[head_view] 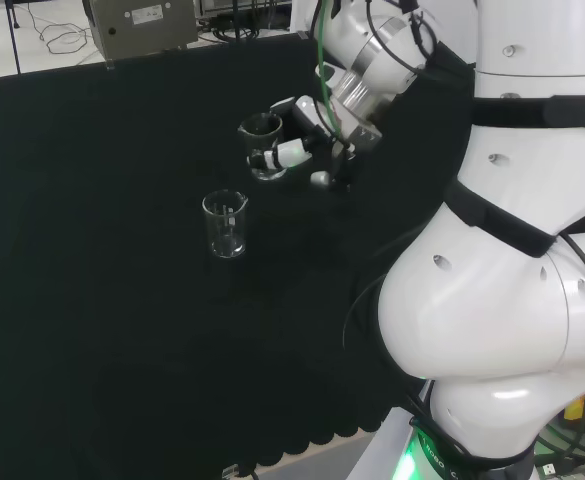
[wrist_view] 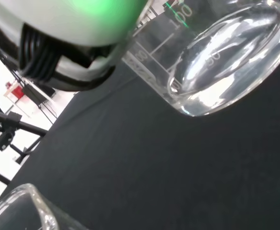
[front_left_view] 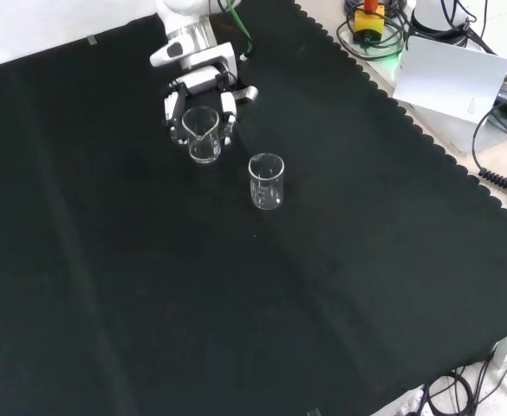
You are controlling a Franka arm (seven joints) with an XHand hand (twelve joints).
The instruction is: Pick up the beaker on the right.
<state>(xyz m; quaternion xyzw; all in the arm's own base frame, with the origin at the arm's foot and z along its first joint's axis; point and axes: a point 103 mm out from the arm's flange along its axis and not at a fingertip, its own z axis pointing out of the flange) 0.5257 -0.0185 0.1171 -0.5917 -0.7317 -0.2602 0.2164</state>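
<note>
Close to the wrist camera, the held beaker shows its clear base above the black cloth, apparently lifted off it. From the front, the hand has its fingers curled round both sides of this beaker, palm just behind it. A second beaker stands upright on the cloth, near the held one, nearer the front camera and to its right.
</note>
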